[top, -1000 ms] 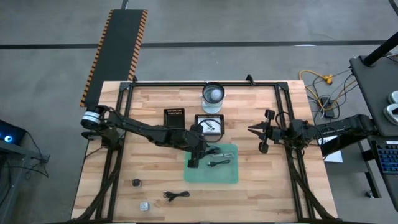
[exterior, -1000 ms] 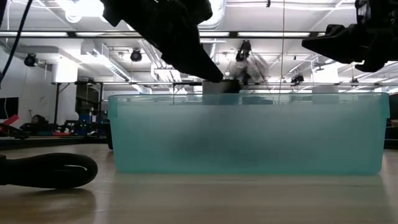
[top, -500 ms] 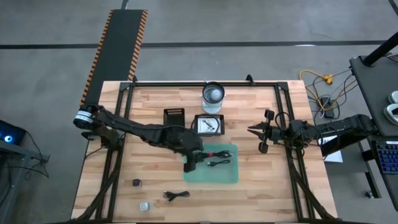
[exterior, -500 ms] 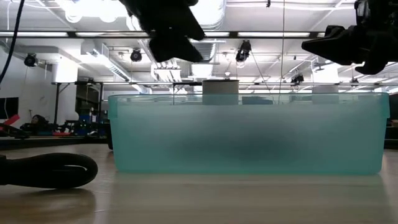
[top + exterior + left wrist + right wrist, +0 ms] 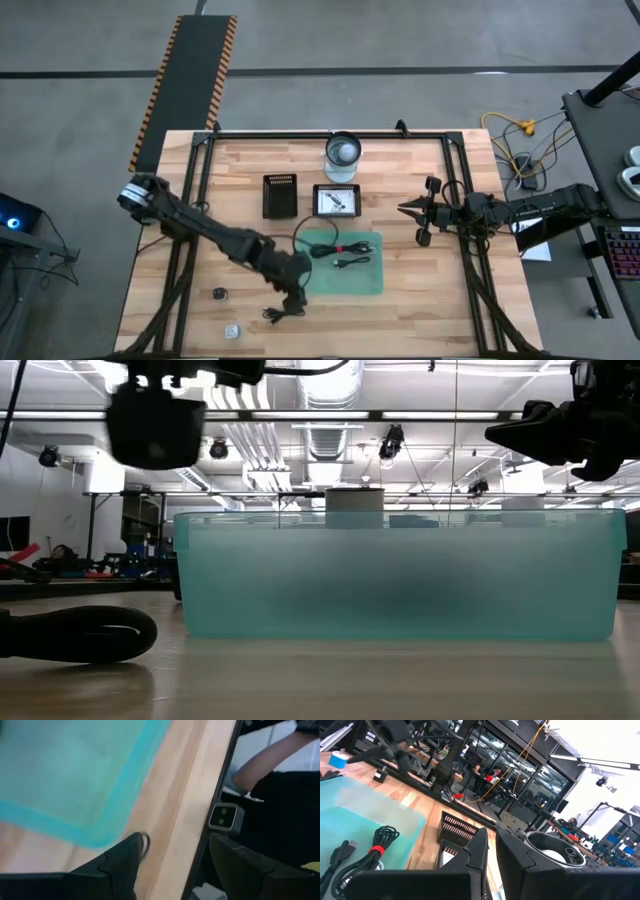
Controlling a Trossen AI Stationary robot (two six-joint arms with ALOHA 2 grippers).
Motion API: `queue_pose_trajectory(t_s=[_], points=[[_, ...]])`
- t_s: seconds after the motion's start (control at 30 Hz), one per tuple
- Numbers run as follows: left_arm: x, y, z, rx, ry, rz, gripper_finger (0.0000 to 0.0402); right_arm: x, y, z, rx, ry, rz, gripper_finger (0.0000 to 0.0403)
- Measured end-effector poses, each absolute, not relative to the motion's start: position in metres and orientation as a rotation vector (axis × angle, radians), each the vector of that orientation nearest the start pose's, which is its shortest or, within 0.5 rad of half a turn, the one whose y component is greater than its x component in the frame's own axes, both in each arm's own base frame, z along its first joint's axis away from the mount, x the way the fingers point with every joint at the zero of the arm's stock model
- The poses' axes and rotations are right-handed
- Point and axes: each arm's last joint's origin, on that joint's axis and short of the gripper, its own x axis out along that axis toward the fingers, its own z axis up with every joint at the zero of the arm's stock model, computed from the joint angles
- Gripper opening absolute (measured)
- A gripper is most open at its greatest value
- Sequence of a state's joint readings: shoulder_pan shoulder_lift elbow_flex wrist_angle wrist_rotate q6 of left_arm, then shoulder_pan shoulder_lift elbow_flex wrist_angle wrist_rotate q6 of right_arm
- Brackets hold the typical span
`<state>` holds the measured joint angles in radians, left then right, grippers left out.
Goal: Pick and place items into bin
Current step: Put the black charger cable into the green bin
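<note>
Left end effector [image 5: 291, 300] hung spread apart, empty, over coiled black cable [image 5: 283, 314] near table's [image 5: 420, 310] front edge, beside teal bin [image 5: 342, 283] holding two cables. Right end effector [image 5: 405, 210] waited pinched together, aside.

Left claw [image 5: 290, 305] open, right claw [image 5: 408, 210] closed

Wooden table [image 5: 250, 165] stands on grey concrete floor [image 5: 400, 35]. Black mat with orange-striped edges [image 5: 190, 75] lies on floor beyond table's far left corner. Yellow cable [image 5: 520, 130] lies on floor beside table's right edge. Above table, white ducts [image 5: 330, 435] and bright ceiling lamps [image 5: 140, 372].
</note>
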<state>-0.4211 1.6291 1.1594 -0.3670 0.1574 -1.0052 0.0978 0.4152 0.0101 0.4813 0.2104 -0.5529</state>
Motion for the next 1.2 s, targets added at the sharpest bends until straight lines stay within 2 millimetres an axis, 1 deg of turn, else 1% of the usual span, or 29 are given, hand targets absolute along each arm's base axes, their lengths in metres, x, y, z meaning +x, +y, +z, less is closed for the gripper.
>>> queue_pose_trajectory(t_s=[0.13, 0.33, 0.47, 0.53, 0.63, 0.8, 0.97, 1.2], points=[[0.307, -0.160, 0.226, -0.794, 1.112, -0.054, 0.0221, 0.123, 0.006, 0.176, -0.541, -0.043, -0.130, 0.0027], [0.307, -0.169, 0.205, -0.760, 1.204, -0.032, 0.0221, 0.123, 0.006, 0.176, -0.546, -0.042, -0.130, 0.0027], [0.310, -0.175, 0.190, -0.774, 1.291, -0.065, 0.0221, 0.123, 0.006, 0.176, -0.545, -0.040, -0.130, 0.0027], [0.312, -0.179, 0.183, -0.772, 1.316, -0.066, 0.0221, 0.123, 0.006, 0.175, -0.526, -0.039, -0.129, 0.0027], [0.314, -0.183, 0.169, -0.787, 1.358, -0.020, 0.0221, 0.123, 0.006, 0.175, -0.465, -0.042, -0.127, 0.0027], [0.316, -0.186, 0.153, -0.847, 1.407, 0.065, 0.0221, 0.123, 0.006, 0.176, -0.399, -0.052, -0.126, 0.0027], [0.317, -0.188, 0.143, -0.837, 1.429, 0.081, 0.0221, 0.123, 0.006, 0.176, -0.347, -0.052, -0.123, 0.0027], [0.317, -0.189, 0.144, -0.827, 1.426, 0.071, 0.0221, 0.123, 0.006, 0.175, -0.322, -0.048, -0.121, 0.0027]])
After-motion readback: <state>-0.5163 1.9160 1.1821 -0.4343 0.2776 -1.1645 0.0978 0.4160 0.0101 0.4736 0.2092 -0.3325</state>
